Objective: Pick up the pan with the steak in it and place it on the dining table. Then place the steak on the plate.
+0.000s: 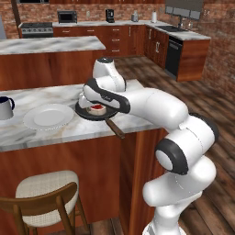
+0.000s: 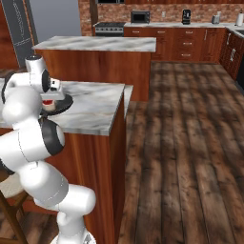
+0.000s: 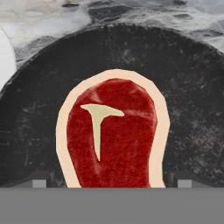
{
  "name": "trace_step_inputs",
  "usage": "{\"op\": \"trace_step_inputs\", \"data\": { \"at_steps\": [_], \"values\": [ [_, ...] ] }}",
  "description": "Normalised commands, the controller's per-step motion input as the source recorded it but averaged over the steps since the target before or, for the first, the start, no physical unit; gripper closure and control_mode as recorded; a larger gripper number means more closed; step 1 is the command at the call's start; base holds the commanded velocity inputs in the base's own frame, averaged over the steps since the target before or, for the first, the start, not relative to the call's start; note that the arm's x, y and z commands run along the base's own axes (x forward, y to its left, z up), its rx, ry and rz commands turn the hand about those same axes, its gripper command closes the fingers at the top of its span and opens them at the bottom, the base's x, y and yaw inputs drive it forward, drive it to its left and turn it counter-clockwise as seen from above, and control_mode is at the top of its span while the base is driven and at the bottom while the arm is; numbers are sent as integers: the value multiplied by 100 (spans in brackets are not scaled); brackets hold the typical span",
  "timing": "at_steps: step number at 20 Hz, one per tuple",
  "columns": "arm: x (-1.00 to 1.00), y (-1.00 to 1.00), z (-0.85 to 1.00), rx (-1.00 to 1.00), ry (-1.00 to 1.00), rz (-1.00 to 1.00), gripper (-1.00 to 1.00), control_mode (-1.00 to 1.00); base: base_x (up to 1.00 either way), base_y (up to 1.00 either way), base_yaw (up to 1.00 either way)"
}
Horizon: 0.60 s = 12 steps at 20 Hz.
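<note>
The small round black frying pan (image 1: 89, 112) with its long thin brown wooden handle sits on the long grey-white marble-topped dining table (image 1: 55, 128), near the table's right end. Its handle points toward about 5 o'clock in the left base view and juts past the table's front edge. The small chunky red steak with a pale fat rim (image 1: 97, 109) lies inside the pan, close to its middle.

The round plain white dinner plate (image 1: 48, 116) rests on the same marble top just beside the pan, at its 9 o'clock. A white mug with a dark top (image 1: 5, 108) stands farther out at the plate's 9 o'clock.

The two-finger gripper (image 3: 112, 181) hangs directly above the steak (image 3: 111, 140), its dark fingertips (image 3: 40, 182) spread wide, one on each side of the meat, holding nothing. In the hand view the pan (image 3: 188, 109) surrounds the steak, with a sliver of plate (image 3: 5, 59) at 9 o'clock.

A round-cushioned wooden stool (image 1: 46, 197) stands below the table's front.
</note>
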Motion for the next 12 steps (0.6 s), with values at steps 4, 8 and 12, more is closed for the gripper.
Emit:
{"op": "trace_step_inputs", "data": {
  "at_steps": [4, 8, 12],
  "values": [
    [0, 0, -1, 0, 0, 0, -100, -100, 0, 0, 0],
    [0, 0, -9, -2, 0, 0, -100, -100, 0, 0, 0],
    [0, 0, -20, -4, 0, 0, -100, -100, 0, 0, 0]
  ]
}}
